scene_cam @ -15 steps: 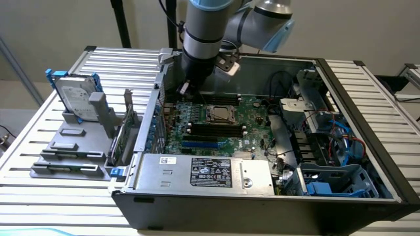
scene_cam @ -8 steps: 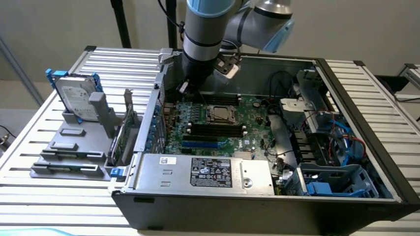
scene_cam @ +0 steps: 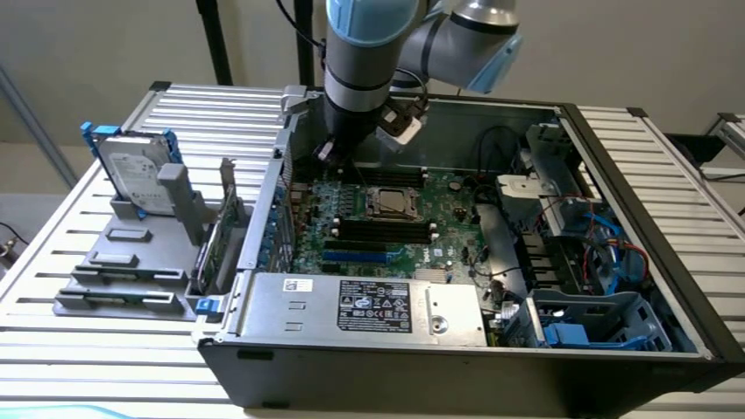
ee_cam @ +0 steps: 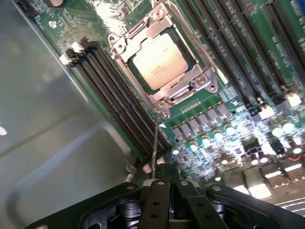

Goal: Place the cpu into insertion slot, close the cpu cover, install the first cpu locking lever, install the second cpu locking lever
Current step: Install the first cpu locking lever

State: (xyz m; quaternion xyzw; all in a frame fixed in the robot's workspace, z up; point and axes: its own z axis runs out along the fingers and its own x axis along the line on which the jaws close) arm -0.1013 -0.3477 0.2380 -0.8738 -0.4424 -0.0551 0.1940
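Note:
The pale tan-silver cpu (ee_cam: pixel 159 59) lies flat in the insertion slot (scene_cam: pixel 393 203) on the green board. The silvery cpu cover (ee_cam: pixel 202 82) is folded down over it, and the chip shows through its window. A thin wire locking lever (ee_cam: pixel 155 143) runs from the socket's corner up to my fingertips. My gripper (ee_cam: pixel 160 185) is shut, and the lever's free end is not pinched. In the exterior view the gripper (scene_cam: pixel 331 157) hangs inside the case, beyond the socket toward that view's left.
Long black memory slots (ee_cam: pixel 114 90) flank the socket, and the grey case wall (ee_cam: pixel 43 119) stands close beside my gripper. A grey power supply box (scene_cam: pixel 361 305) fills the case front. Cables and a blue drive cage (scene_cam: pixel 594 323) sit at the exterior view's right, a hard drive rack (scene_cam: pixel 134 175) at its left.

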